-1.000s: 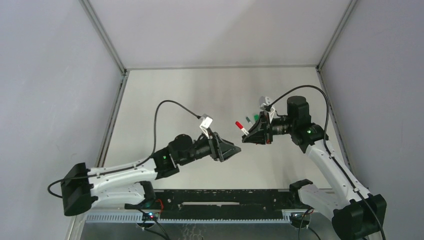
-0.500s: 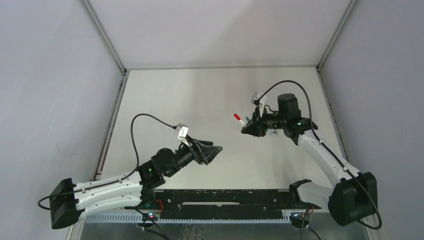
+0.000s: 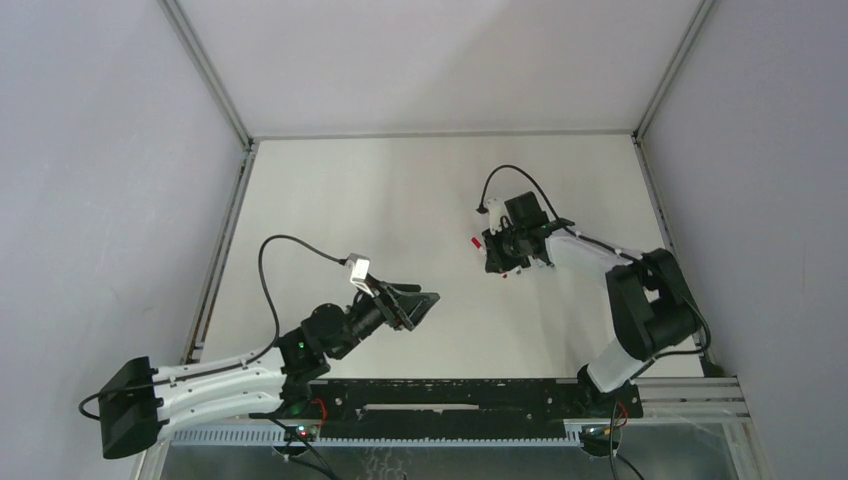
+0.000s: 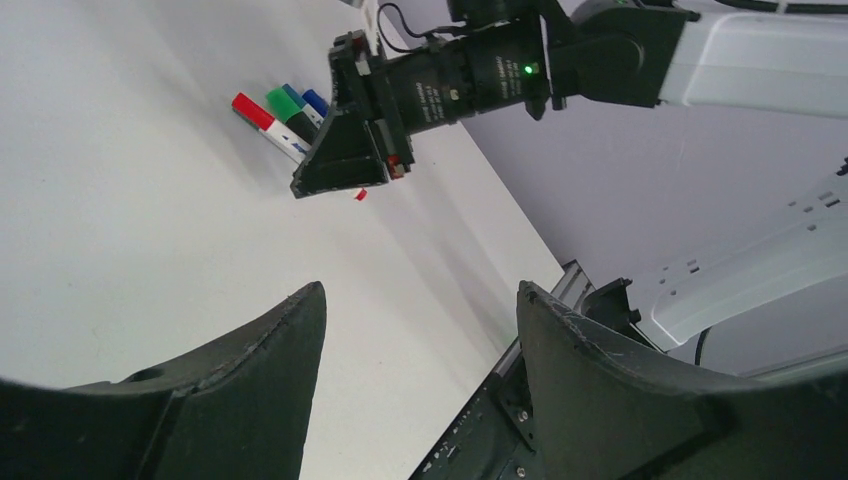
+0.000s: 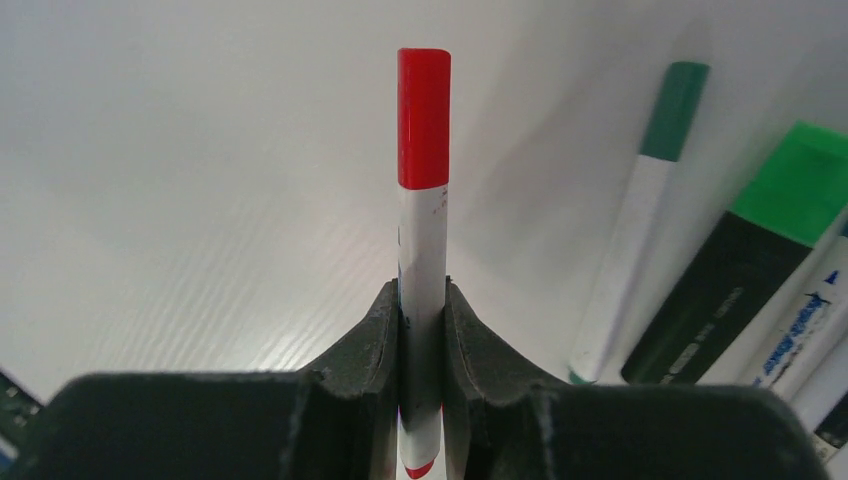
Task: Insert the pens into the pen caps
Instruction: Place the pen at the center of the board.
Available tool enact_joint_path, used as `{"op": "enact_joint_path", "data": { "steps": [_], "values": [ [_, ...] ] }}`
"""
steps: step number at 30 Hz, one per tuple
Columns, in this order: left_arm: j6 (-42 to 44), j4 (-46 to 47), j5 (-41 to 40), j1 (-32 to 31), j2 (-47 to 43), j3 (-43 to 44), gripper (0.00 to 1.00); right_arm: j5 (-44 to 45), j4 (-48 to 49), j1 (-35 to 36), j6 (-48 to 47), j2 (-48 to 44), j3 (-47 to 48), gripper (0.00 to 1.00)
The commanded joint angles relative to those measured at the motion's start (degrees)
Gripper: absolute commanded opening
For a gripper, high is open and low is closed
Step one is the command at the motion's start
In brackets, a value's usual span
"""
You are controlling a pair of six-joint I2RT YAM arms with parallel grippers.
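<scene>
Right pincer (image 5: 423, 296) is pinching one red-capped pen (image 5: 424, 120) by its white barrel, with the cap reaching out past the fingertips. It is low over the table (image 3: 400, 200), right of centre and toward the far half. Whether the pen touches the surface I cannot tell. Just beside it, on the side away from the left arm, lie at least four more: one slim green-capped pen (image 5: 640, 230), one thick black marker (image 5: 745, 280) with a bright green cap, and two pens cut off by the frame edge, one of them blue-printed. The left wrist view shows at least five coloured ends: two red, one green, two blue. The right pincer's body hides their barrels. Left pincer (image 4: 420, 292) hangs spread and empty, well apart, nearer and to the left.
</scene>
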Motion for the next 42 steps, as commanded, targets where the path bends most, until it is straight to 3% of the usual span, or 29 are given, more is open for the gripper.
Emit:
{"op": "enact_joint_path", "data": {
  "steps": [1, 20, 42],
  "values": [
    [-0.9, 3.2, -1.5, 0.2, -1.2, -2.1, 0.73, 7.7, -2.9, 0.3, 1.6, 4.0, 4.7, 0.02],
    [-1.0, 3.3, -1.6, 0.2, -2.1, -2.1, 0.73, 13.9, -7.3, 0.4, 0.7, 9.3, 8.7, 0.24],
    [-0.8, 3.0, -1.1, 0.2, -1.7, -1.2, 0.73, 13.9, -8.4, 0.3, 0.3, 9.0, 9.6, 0.32]
  ]
}}
